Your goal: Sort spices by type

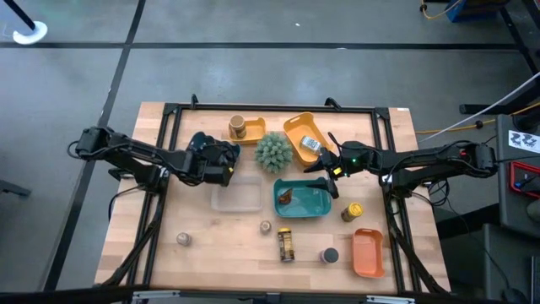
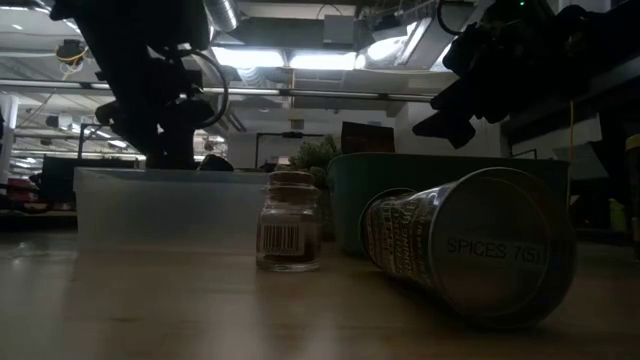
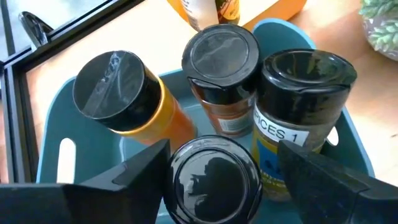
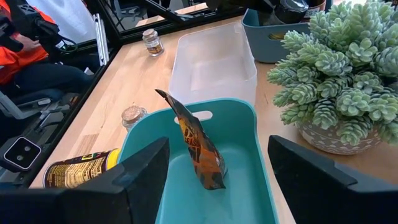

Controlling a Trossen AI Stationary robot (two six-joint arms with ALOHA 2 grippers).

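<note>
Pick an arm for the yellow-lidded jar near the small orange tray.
Right. Its gripper hovers open by the teal tray, just beyond the jar. The left gripper is across the table, over the dark-capped jars.

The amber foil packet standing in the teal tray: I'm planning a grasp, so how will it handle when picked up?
The crinkled amber foil packet leans against the teal plastic tray, so it is probably floppy and light. Its creased, glossy film may slip or buckle between closing fingers, and a nudge would likely topple it.

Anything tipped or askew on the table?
Yes. One spice tin lies on its side on the wood near the front edge, beside the teal tray. In that tray an amber packet stands crumpled on end, not flat. Nothing looks spilled.
</note>
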